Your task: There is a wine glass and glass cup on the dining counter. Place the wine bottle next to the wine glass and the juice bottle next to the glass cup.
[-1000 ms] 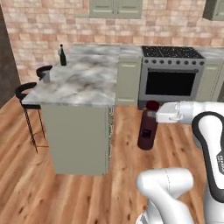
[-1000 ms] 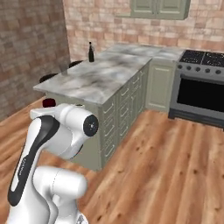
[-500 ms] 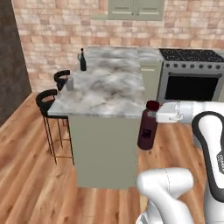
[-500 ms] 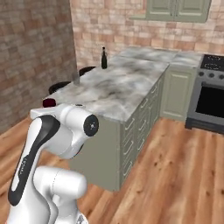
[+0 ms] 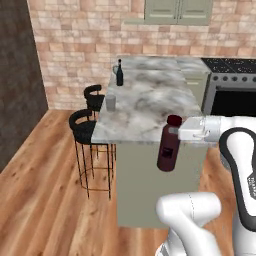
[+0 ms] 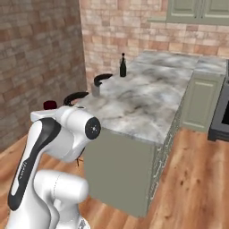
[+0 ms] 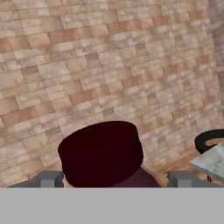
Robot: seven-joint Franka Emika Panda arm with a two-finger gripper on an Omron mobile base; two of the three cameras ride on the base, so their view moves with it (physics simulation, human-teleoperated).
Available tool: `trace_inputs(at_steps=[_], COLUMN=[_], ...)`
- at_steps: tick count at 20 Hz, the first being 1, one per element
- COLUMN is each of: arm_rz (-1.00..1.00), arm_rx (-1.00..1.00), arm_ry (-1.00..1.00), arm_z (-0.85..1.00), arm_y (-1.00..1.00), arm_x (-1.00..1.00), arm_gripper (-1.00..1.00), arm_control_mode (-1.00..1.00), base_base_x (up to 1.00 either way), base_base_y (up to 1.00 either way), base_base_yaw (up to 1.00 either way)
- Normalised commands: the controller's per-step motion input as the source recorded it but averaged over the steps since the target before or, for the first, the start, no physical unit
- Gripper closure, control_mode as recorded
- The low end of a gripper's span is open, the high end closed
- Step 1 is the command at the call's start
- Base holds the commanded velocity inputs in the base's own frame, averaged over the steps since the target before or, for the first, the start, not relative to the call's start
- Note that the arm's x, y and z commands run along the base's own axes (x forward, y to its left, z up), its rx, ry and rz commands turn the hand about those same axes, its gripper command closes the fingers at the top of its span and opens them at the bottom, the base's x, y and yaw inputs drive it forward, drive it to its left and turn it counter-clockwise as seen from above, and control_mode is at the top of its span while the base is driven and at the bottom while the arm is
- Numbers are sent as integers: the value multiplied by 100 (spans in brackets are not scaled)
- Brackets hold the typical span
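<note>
Juice bottle in hand; beside dining counter

In the hand view we see the juice bottle cut off by the grey band across the bottom of the frame, so just its cap and a little shoulder show; the fingertips are clipped there too. At lower right a bar stool and a corner of the dining counter run off the right edge. In the right base view the arm hides the juice bottle except its cap. On the counter's left side the glass cup is a faint pale shape. Beside the wine bottle at upper centre of the left base view, any stemmed glass is too small for us to tell. The stove is cut by the right edge.
</note>
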Motion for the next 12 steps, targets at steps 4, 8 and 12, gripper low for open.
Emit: trace_inputs(at_steps=[4, 8, 12], arm_rz=[0, 0, 0], arm_rx=[0, 0, 0], arm_ry=[0, 0, 0], arm_z=[0, 0, 0], arm_y=[0, 0, 0], arm_x=[0, 0, 0], arm_gripper=[100, 100, 100], arm_control_mode=[100, 100, 100], base_base_x=[71, 65, 58], base_base_y=[54, 46, 42], base_base_yaw=[-10, -12, -10])
